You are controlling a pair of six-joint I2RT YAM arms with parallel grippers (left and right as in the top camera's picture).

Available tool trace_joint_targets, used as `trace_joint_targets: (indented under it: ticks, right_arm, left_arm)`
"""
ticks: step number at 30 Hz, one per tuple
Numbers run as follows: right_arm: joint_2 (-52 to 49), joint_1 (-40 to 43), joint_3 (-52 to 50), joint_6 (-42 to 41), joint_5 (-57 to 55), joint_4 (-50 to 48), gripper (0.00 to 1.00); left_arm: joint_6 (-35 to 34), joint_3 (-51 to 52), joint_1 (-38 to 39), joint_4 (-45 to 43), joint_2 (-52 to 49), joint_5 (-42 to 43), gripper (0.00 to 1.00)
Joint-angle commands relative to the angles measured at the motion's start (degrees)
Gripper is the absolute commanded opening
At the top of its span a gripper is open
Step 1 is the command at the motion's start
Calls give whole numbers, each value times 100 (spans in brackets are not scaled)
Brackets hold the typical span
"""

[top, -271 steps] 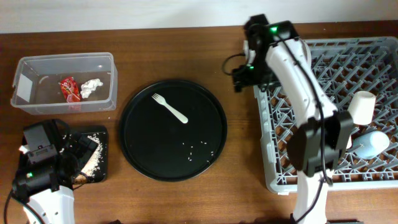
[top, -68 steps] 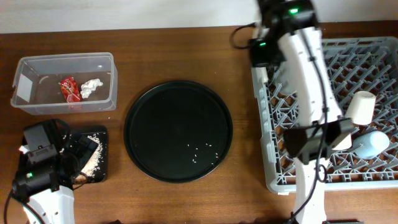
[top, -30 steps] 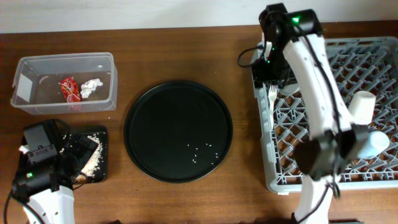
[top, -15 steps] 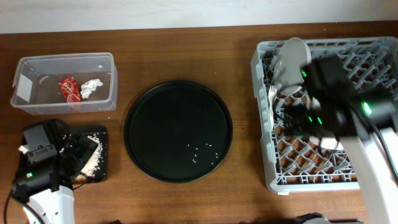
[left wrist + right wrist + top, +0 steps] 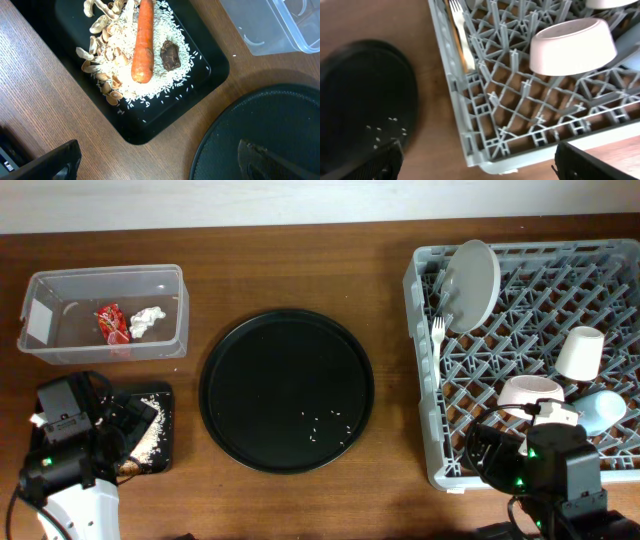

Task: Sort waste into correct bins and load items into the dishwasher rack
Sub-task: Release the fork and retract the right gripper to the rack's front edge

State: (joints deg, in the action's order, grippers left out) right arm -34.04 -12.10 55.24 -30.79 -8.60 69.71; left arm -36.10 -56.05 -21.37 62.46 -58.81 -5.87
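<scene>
the small white fork (image 5: 438,338) in the large grey pegged plastic rack (image 5: 418,415) looks light, stiff, slippery; pinch across its handle; left gripper (image 5: 157,150) and right gripper (image 5: 477,150) both gape empty.

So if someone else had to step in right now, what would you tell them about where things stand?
Left gripper: open, empty, over the small black tray.
Right gripper: open, empty, above the front edge of the dish rack.
In the rack: plate, fork, bowl, white cup, blue cup.
In the clear tub: red wrapper, tissue.
In the small black tray: rice, carrot, brown lump, pale scraps.
Done: dishes loaded, waste sorted.
Left: perhaps only the few rice grains on the round black tray.
</scene>
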Motion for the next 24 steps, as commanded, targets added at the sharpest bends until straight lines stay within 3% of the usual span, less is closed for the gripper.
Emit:
trace_joint_targets:
  ticks: [1, 24]
  right_arm:
    - [31, 7, -28, -540, 203, -186, 98]
    - [348, -59, -153, -549, 177, -48, 99]
  left_arm:
    - [-55, -79, -28, -2, 33, -44, 99]
    - [-55, -79, -28, 0, 33, -44, 99]
